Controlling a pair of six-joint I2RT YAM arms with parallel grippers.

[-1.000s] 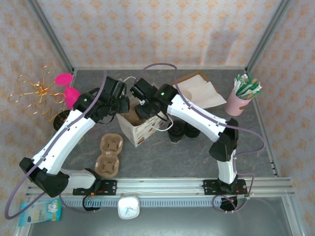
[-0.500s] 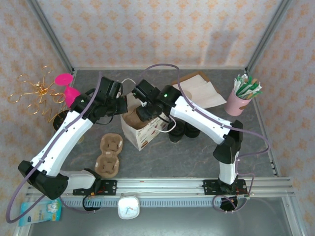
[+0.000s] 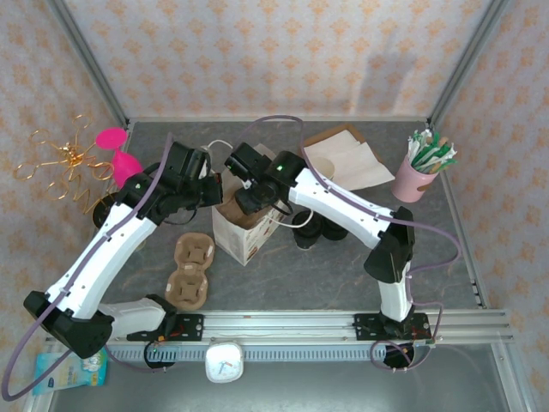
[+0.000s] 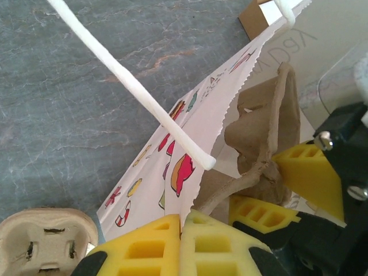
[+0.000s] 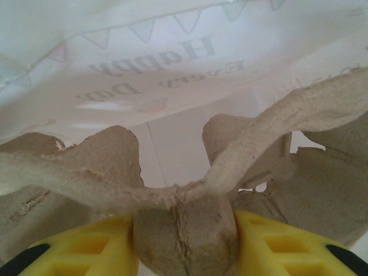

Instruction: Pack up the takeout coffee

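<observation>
A white printed paper bag stands in the middle of the table, its mouth open and facing up. My left gripper is shut on the bag's serrated rim. My right gripper reaches into the bag's mouth, shut on the middle ridge of a brown pulp cup carrier. That carrier stands on edge inside the bag. The takeout coffee, seen as a black lid, sits on the table just right of the bag, partly under my right arm.
A second pulp carrier lies flat left of the bag. Another dark round thing sits beside the coffee. Napkins on brown paper lie at the back, with a pink cup of packets at the right. Gold wire decor stands at the far left.
My left gripper has shifted a little toward the front. My right gripper has kept its hold, and my left has closed on the bag's rim.
</observation>
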